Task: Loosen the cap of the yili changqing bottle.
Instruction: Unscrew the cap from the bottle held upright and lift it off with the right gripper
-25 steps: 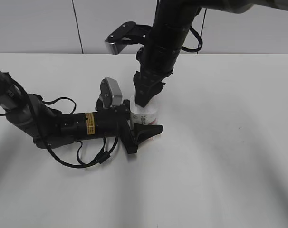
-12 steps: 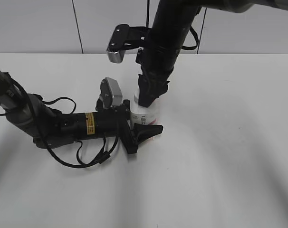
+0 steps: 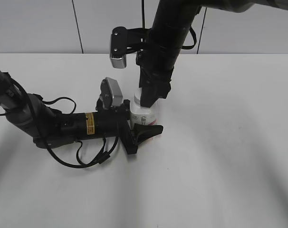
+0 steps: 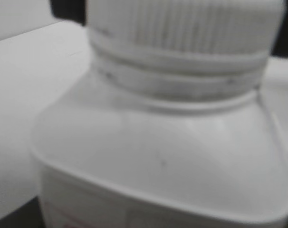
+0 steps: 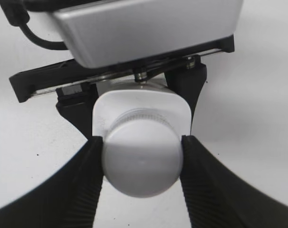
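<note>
The yili changqing bottle (image 3: 145,115) stands upright on the white table, white with a little pink print. My left gripper (image 3: 145,124) lies low along the table and is shut on the bottle's body, one black finger (image 5: 75,111) on each side. The left wrist view is filled by the bottle's sloped shoulder (image 4: 163,156) and the ribbed white cap (image 4: 182,23). My right gripper (image 5: 141,164) comes straight down from above and is shut on the cap (image 5: 141,161), with its ribbed black pads (image 5: 82,185) pressed on both sides. In the exterior view the right gripper (image 3: 148,99) hides part of the cap.
The left arm (image 3: 63,124) with its looping cables (image 3: 91,156) lies across the table's left half. The left wrist's silver camera housing (image 5: 148,23) sits just left of the bottle. A grey panelled wall (image 3: 39,23) stands at the back.
My right wrist has turned about its vertical axis while gripping the cap; its camera mount has swung round. The bottle and left gripper have stayed in place.
</note>
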### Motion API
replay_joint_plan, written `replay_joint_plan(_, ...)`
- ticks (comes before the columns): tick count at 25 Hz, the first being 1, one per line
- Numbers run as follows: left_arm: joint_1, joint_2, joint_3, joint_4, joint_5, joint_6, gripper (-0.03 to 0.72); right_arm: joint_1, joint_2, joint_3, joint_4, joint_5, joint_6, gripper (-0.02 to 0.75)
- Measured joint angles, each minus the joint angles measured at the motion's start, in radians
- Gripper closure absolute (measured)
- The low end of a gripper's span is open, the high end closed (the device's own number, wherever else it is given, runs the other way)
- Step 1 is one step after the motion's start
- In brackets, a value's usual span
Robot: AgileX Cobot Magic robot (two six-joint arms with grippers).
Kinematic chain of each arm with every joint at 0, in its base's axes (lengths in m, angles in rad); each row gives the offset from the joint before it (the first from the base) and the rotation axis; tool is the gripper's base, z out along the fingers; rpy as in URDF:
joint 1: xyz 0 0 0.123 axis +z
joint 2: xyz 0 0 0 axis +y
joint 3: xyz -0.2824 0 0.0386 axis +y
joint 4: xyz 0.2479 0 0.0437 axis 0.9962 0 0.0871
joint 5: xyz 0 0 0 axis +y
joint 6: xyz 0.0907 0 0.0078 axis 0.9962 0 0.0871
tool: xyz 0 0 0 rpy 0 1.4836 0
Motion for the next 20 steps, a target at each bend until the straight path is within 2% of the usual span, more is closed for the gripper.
replay_joint_plan(20, 0.0, 0.0, 0.0, 0.0, 0.0, 0.0, 0.238, 0.0, 0.0, 0.0, 0.001, 0.0, -0.006, 0.342)
